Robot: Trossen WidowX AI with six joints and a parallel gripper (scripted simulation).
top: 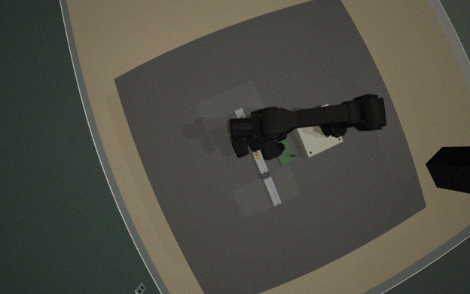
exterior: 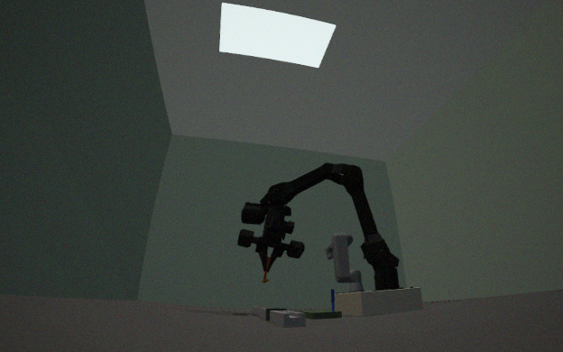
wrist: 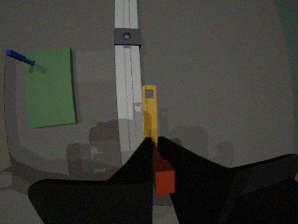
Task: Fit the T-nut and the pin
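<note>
Holding the T-nut up over the rail

So the gripper [exterior: 267, 271] [wrist: 153, 143]'s nearly closed on the orange handle [exterior: 268, 263] [wrist: 164, 180], lower middle of the wrist frame; brass T-nut [top: 257, 154] [exterior: 265, 281] [wrist: 150, 112] hangs above the aluminum rail [top: 273, 191] [exterior: 288, 319] [wrist: 128, 82].

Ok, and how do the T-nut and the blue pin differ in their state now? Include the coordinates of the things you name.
The brass T-nut [top: 257, 155] [exterior: 265, 281] [wrist: 150, 112] hangs in the air below the pincer [exterior: 267, 271] [wrist: 153, 143], while the blue pin [top: 293, 155] [exterior: 333, 301] [wrist: 20, 57] stands in the green tray [top: 285, 154] [exterior: 318, 315] [wrist: 50, 90]. The nut carries an orange handle; the pin is plain blue. Neither is in the dark bracket [top: 265, 175] [exterior: 276, 310] [wrist: 127, 37].
</note>
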